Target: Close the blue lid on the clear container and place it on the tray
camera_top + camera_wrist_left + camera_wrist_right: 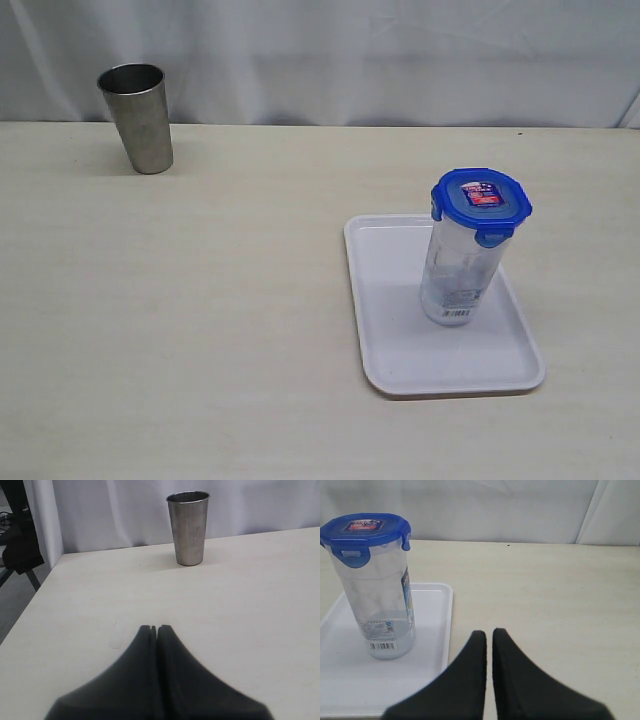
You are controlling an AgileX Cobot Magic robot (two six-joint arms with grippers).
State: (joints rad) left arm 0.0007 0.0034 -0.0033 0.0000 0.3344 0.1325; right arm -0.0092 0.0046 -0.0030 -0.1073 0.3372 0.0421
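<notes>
Blue plastic on clear: lid (481,203) pressed onto the mouth of the tall container (455,275), visible flaps folded down along the rim, far-side flaps out of sight. Container upright on the white tray (400,350), inside the low rim and near the tray's middle, barcode label low on its wall. Nothing touching it. Left gripper (154,628) closed tight, fingertips pressed together on nothing, low over bare table (240,605) and aimed at a steel cup (188,527) well apart near the table's back edge. Right gripper (489,632) likewise drawn together with only a sliver of gap, empty, hovering beside the tray's edge and apart from the container. Judged from this: both halves of the job apparently done, lid on and container set down where wanted. Left to confirm, at most, a firm latch on the hidden flaps; otherwise no work remaining beyond parking the arms.
</notes>
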